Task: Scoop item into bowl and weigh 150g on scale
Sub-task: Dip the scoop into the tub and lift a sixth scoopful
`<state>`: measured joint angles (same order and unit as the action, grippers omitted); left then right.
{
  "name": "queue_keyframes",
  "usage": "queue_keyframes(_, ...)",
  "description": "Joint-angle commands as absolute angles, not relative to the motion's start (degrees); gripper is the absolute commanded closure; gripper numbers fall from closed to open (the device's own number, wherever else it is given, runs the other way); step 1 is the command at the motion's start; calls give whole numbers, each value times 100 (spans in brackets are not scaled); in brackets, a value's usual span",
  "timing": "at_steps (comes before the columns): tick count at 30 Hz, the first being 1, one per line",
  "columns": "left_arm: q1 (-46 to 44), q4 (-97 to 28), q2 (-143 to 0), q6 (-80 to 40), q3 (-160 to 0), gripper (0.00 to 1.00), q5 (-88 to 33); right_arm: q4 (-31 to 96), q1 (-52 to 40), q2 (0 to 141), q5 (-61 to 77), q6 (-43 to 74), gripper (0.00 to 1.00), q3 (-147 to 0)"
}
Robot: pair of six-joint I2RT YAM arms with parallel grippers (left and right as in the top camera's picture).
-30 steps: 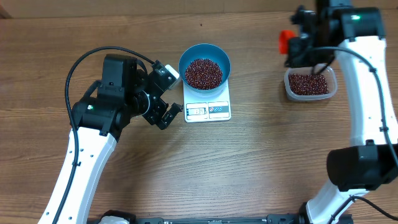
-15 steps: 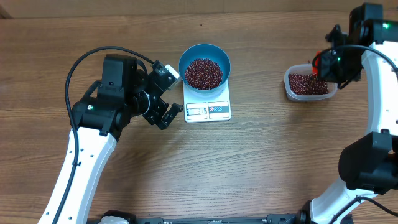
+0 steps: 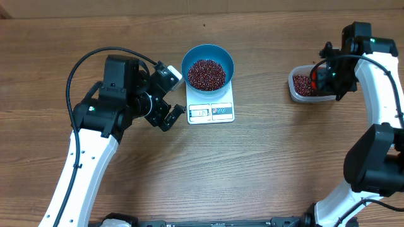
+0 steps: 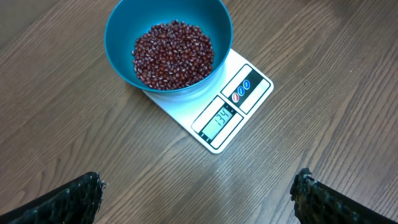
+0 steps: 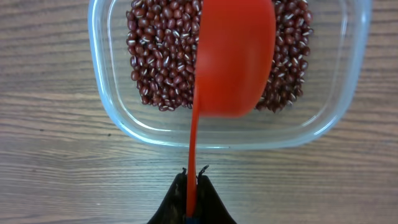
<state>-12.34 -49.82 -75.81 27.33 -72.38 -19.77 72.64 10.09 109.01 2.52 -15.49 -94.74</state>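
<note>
At the upper middle of the overhead view, the round bright blue bowl (image 3: 207, 63) sits on the far end of the flat white rectangular kitchen scale (image 3: 211, 108), which lies on the brown wooden desk (image 3: 265, 164). A heap of small dark red-maroon beans (image 3: 206, 74) covers the bottom of the bowl. In the left wrist view the scale's small digital display (image 4: 219, 118) appears to read 134, with the blue-marked buttons just beside it.

The left gripper (image 3: 169, 94) hangs just left of the scale and apart from it, its jaws spread wide and empty. In its own camera only the two dark fingertips (image 4: 78, 199) show at the bottom corners, with the bowl and scale above them in the frame.

At the upper right of the overhead view, the right gripper (image 3: 328, 75) is over the clear rounded-rectangular plastic tub (image 3: 297, 88), which holds more of the beans. In the right wrist view the jaws are pressed together at the bottom centre, pinching the thin handle of a red plastic scoop (image 5: 236, 56). The handle runs straight up the frame, and the scoop's blurred cup lies over the right half of the beans in the tub. Whether the cup touches the beans cannot be told.
</note>
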Motion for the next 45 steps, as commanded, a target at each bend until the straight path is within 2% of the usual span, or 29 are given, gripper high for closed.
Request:
queue_keyframes(1, -1203, -4991, -7489, 2674, -7325, 0, -2058, 7107, 996, 10753, 242, -2003, 96, -9290)
queue_keyframes(18, -1203, -4991, -7489, 2674, -7325, 0, -2058, 6469, 1000, 10768, 193, -2134, 96, -8914)
queue_keyframes(37, -1203, -4991, -7489, 2674, -7325, 1, -2058, 6486, 1166, 11096, 154, -1796, 96, -8941)
queue_keyframes(45, -1203, -4991, -7489, 2674, -7325, 0, -2058, 7032, 1262, 11059, 244, -1647, 96, -9472)
